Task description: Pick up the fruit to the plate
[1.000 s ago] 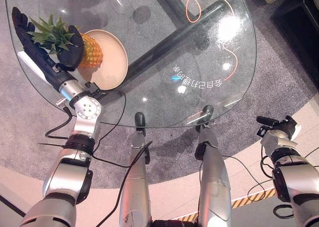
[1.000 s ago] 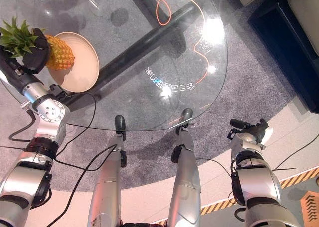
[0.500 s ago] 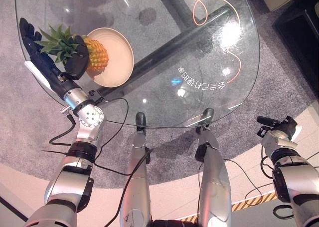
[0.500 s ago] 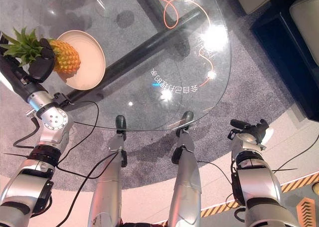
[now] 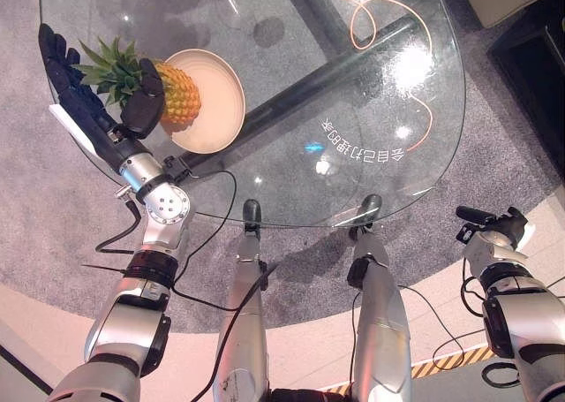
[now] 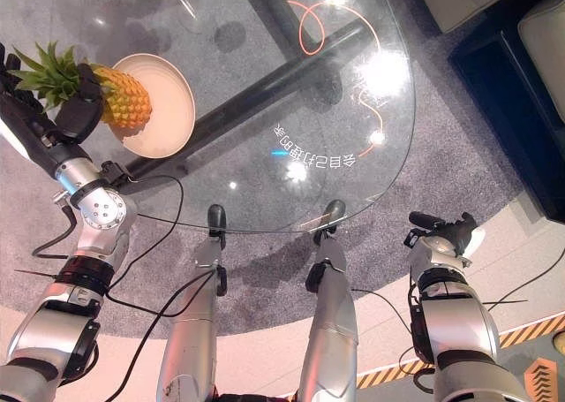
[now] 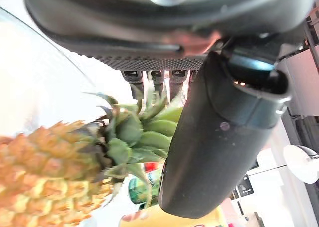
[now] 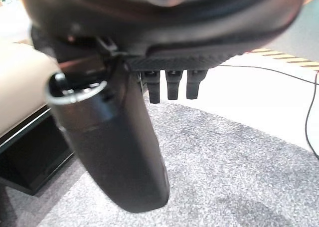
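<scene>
The left robot hand [image 5: 97, 102] is open around the pineapple's leafy crown, thumb curled over the base of the leaves and fingers behind them. The fruit's body lies over the left edge of the plate [image 5: 221, 110], at the left end of the glass worktop [image 5: 353, 84]. The right robot hand [image 5: 494, 234] hangs idle off the worktop, its fingers relaxed and holding nothing. The step looks like placing: the next move calls for drawing the open hand away from the pineapple without rolling it off.
</scene>
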